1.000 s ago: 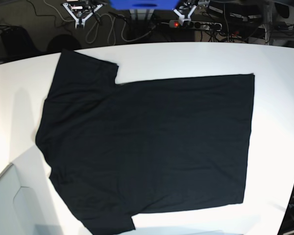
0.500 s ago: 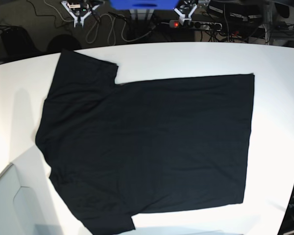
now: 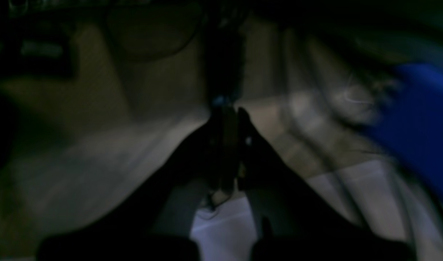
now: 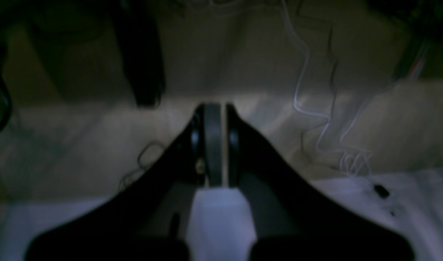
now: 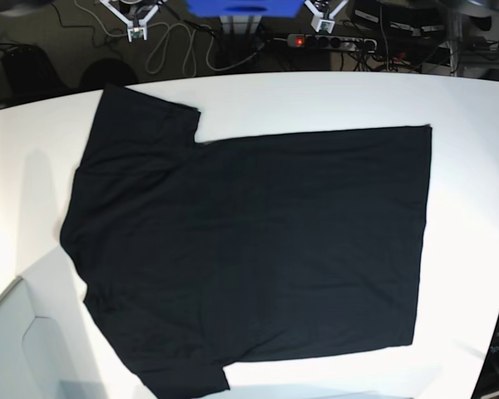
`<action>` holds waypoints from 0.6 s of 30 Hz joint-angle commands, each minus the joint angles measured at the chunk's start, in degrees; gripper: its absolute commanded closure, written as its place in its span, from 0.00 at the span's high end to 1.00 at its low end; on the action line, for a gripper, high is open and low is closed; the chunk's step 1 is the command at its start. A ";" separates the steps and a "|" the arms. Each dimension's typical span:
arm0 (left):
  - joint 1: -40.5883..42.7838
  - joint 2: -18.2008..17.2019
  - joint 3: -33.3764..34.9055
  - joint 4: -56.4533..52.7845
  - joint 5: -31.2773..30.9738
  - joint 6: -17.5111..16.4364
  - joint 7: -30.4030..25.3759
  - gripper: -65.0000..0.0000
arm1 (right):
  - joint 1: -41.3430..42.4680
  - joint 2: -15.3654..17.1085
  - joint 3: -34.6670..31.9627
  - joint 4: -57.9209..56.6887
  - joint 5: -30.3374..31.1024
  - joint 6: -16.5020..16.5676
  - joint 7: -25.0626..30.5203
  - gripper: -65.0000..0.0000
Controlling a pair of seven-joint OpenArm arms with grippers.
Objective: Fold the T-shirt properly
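This looks like a robotics lab or workshop. Beyond the white desk (image 5: pixel 333 96), toward 12 o'clock, loose cables (image 5: pixel 170 50) sprawl over a dark floor beside a power strip (image 5: pixel 333 41) with a lit red switch. A blue object (image 5: pixel 245 7) sits between them at the top edge.

White table (image 5: pixel 333 100): curved far edge, bare surface along the far and right sides. You'll see a pale grey panel (image 5: pixel 17 349) at the near-left corner. Behind the table, dark floor w/ loose cables (image 5: pixel 170 46) looping near top centre. Power strip (image 5: pixel 333 41) beside them, red light lit at its left end. Blue box (image 5: pixel 245 7) at top centre, cut off by frame edge; blurred blue shape (image 3: pixel 420 119) in left wrist view, prob. same item, can't confirm. Thin white cable (image 4: pixel 304 90) snakes across the floor in right wrist view.
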 commanded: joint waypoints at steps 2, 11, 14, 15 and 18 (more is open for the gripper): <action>5.13 -1.17 -0.25 7.41 -0.96 -0.48 -0.97 0.00 | -3.57 1.56 0.16 4.86 0.11 -0.55 -0.23 0.00; 19.46 -2.14 -7.81 33.26 -0.87 -0.48 -0.79 0.00 | -13.15 5.87 0.16 22.27 0.02 -0.55 -3.66 0.00; 21.84 -2.14 -10.80 39.41 -0.96 -0.48 -0.70 0.00 | -15.17 6.66 0.16 29.57 0.02 -0.55 -6.12 0.00; 22.63 -2.14 -11.68 41.43 -0.96 -0.48 -0.70 0.00 | -15.79 7.01 0.51 32.29 0.02 -0.55 -7.27 0.00; 25.35 -1.96 -14.67 48.38 -0.96 -0.48 -0.70 0.00 | -18.42 7.10 3.85 41.88 0.02 -0.55 -10.96 0.00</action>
